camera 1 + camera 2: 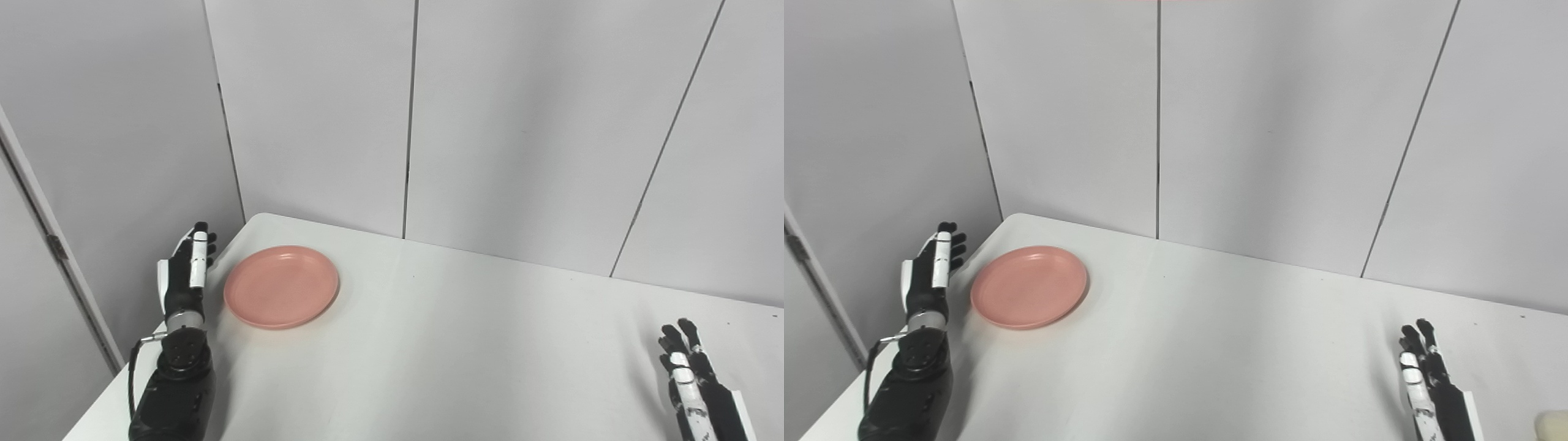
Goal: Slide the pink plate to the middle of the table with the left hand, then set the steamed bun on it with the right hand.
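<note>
The pink plate (281,286) lies empty on the white table (459,343) near its far left corner. My left hand (185,270) is open, fingers straight and upright, just left of the plate at the table's left edge and not touching it. My right hand (692,373) is open and empty at the bottom right, fingers pointing up. A pale rounded thing, the steamed bun (1553,425), shows only in the right eye view, cut off at the bottom right corner, to the right of my right hand (1427,373).
Grey wall panels (490,122) stand close behind the table's far edge and along the left side. The table's left edge runs right beside my left forearm (174,392).
</note>
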Controlling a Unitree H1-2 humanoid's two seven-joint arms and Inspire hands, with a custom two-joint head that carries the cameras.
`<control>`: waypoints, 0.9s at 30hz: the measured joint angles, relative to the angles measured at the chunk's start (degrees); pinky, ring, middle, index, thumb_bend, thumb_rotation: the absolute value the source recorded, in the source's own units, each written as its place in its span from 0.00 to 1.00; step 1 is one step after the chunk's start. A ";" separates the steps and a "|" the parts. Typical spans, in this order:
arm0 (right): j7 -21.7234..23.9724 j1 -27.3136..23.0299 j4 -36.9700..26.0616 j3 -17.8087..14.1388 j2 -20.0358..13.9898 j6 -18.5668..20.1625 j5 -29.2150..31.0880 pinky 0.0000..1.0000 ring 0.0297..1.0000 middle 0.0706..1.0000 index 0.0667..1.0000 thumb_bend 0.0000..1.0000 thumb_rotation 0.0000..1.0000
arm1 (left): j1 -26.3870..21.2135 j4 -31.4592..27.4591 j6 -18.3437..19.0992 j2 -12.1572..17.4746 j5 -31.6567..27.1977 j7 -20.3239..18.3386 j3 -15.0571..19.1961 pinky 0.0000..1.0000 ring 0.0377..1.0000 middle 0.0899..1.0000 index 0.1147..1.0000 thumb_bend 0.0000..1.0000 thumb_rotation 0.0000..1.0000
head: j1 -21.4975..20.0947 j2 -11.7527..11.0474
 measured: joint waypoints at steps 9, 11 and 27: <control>0.00 -0.32 0.59 -0.17 -0.01 -0.29 0.09 1.00 0.95 0.92 0.95 0.56 0.74 | -0.16 0.17 2.22 0.01 -6.04 -6.25 0.45 0.90 0.84 0.79 0.77 0.76 1.00 | 0.17 -0.26; -0.02 -0.34 0.66 -0.25 -0.05 -0.33 -0.05 1.00 0.95 0.92 0.95 0.56 0.74 | -0.18 0.17 2.22 0.03 -6.75 -7.30 -0.05 0.90 0.84 0.79 0.77 0.77 1.00 | 0.17 -0.26; -0.19 -0.51 0.95 -0.17 -0.38 -0.90 -1.95 0.96 0.93 0.92 0.94 0.66 0.69 | -1.44 0.33 1.77 -3.82 -15.22 -15.41 -0.38 0.79 0.77 0.74 0.72 0.79 0.99 | 1.14 0.53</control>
